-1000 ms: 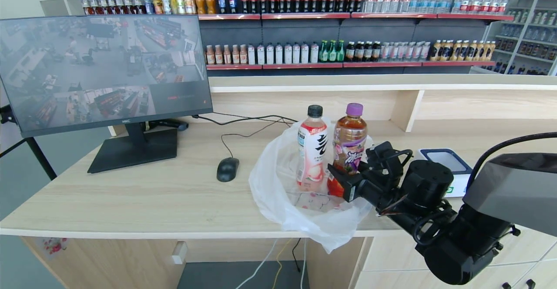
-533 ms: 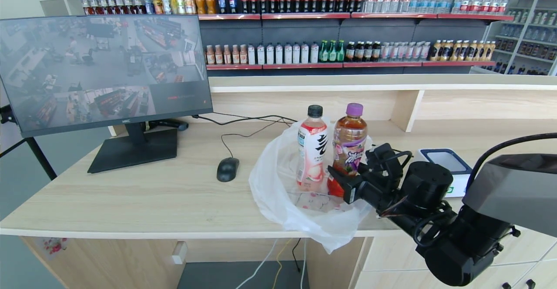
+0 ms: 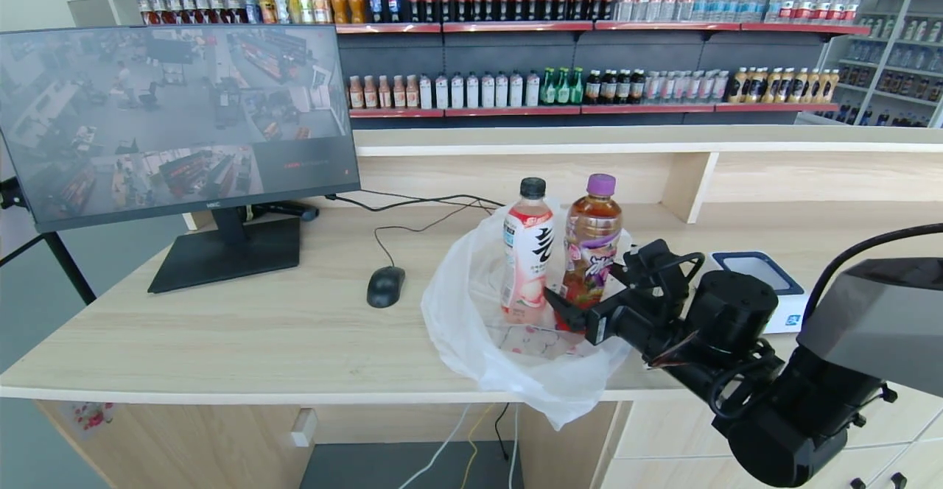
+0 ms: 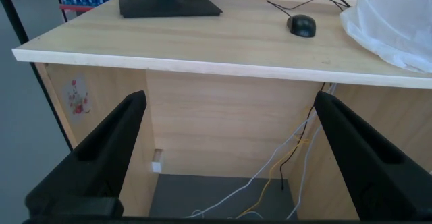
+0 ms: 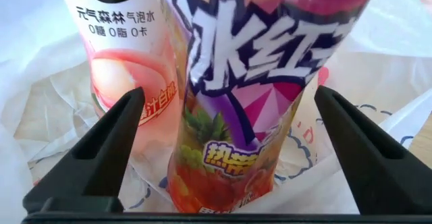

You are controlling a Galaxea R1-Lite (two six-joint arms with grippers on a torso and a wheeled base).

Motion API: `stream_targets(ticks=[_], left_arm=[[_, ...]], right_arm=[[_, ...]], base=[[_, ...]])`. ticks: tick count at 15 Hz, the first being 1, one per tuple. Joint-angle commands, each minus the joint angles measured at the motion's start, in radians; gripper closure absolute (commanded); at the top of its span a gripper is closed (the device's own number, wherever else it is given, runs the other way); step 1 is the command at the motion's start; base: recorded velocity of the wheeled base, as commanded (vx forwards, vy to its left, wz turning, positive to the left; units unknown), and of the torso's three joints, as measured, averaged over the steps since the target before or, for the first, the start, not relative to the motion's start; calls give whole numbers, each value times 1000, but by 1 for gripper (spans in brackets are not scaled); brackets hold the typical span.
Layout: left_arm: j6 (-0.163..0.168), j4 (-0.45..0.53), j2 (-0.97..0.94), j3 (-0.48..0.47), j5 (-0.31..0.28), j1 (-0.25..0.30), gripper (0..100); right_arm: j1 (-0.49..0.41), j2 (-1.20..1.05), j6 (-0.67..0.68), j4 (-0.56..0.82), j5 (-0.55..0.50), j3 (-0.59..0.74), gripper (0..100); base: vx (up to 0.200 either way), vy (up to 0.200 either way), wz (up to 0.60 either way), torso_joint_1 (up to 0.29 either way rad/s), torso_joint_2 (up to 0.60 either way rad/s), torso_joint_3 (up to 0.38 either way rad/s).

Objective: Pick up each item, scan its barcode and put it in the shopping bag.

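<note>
Nearest to me, my left claw (image 4: pixel 229 102) hangs spread and empty below the front edge of the counter (image 3: pixel 258 327). My right claw (image 5: pixel 228 109) is at the shopping bag (image 3: pixel 471 319), its fingers wide apart on either side of the purple-capped bottle (image 3: pixel 591 242), with a gap on each side, pinching nothing. That bottle stands upright inside the bag. The pink-labelled bottle (image 3: pixel 528 253) with a black cap stands just beside it at its 9 o'clock.

Both items I can make out are in the bag, so I judge the task almost done. What is left is drawing my right claw away. Whether each was scanned I cannot tell.

Both labels carry large print and fruit pictures, which I leave unread.

The scanner (image 3: pixel 755 272) sits at the bag's 3 o'clock and the mouse (image 3: pixel 385 286) at its 9. The monitor (image 3: pixel 177 113) is at its 10, and shelves of drinks (image 3: pixel 589 54) line the wall behind.
</note>
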Motion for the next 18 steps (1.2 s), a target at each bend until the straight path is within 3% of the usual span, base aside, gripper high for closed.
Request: stream_targets(ticks=[1, 5, 12, 18], left_arm=[[1, 0, 0, 0, 0, 0, 0], [1, 0, 0, 0, 0, 0, 0], [3, 0, 0, 0, -1, 0, 0], [3, 0, 0, 0, -1, 0, 0]], right_arm=[[9, -77, -3, -4, 0, 31, 0], [11, -200, -9, -4, 0, 180, 0], [-31, -357, -9, -4, 0, 298, 0], [-37, -378, -9, -4, -1, 287, 0]], base=[[0, 0, 0, 0, 0, 0], [0, 0, 0, 0, 0, 0], [0, 0, 0, 0, 0, 0], [0, 0, 0, 0, 0, 0]])
